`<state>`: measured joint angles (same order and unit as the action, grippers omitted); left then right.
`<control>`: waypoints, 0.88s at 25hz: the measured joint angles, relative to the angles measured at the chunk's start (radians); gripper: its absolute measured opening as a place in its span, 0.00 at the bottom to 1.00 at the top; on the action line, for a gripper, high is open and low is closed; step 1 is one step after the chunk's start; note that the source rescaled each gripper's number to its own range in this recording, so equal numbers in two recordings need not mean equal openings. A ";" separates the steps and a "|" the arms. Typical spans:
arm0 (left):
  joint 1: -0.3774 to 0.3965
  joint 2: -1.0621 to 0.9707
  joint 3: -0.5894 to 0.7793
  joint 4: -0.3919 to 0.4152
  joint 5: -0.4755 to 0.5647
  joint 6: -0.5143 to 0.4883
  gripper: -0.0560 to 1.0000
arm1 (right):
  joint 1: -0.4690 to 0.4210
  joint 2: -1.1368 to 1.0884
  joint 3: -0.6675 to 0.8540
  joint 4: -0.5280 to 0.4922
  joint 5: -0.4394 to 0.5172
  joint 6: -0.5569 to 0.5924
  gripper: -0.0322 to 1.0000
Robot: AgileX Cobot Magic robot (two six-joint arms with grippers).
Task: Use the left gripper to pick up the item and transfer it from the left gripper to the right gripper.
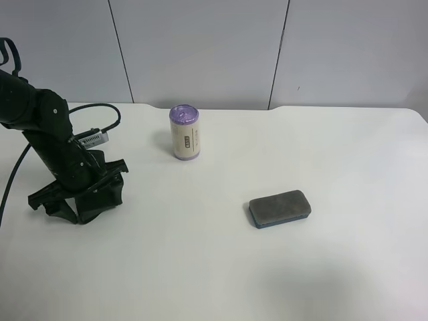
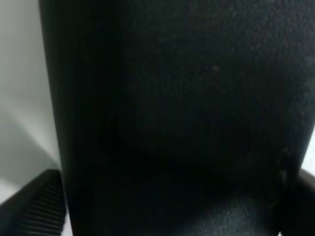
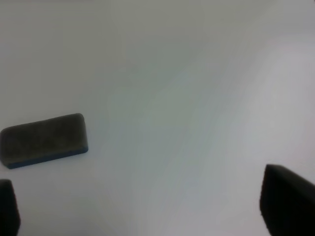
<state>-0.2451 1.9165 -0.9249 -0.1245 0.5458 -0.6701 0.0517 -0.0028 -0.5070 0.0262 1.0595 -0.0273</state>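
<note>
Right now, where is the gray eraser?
In the high view, the eraser lies flat on the white table, right of the middle. It sits apart from the purple-topped can, lower and further right in the picture.

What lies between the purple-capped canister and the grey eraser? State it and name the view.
Nothing: only bare white table separates the canister from the eraser, as the exterior high view shows.

No legible txt; canister [image 1: 185, 133] label too small.
</note>
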 joint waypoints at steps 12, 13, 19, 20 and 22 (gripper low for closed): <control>0.000 0.000 0.000 0.000 0.010 0.018 0.12 | 0.000 0.000 0.000 0.000 0.000 0.000 0.96; 0.000 -0.003 0.000 0.000 0.015 0.027 0.12 | 0.000 0.000 0.000 0.000 0.000 0.000 0.96; 0.000 -0.097 0.000 0.000 0.084 0.128 0.12 | 0.000 0.000 0.000 0.000 0.000 0.000 0.96; 0.000 -0.120 0.000 0.000 0.097 0.145 0.12 | 0.000 0.000 0.000 0.000 0.000 0.000 0.96; 0.000 -0.165 0.000 0.004 0.131 0.193 0.12 | 0.000 0.000 0.000 0.000 0.000 0.000 0.96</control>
<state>-0.2451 1.7520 -0.9249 -0.1208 0.6770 -0.4773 0.0517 -0.0028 -0.5070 0.0262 1.0595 -0.0273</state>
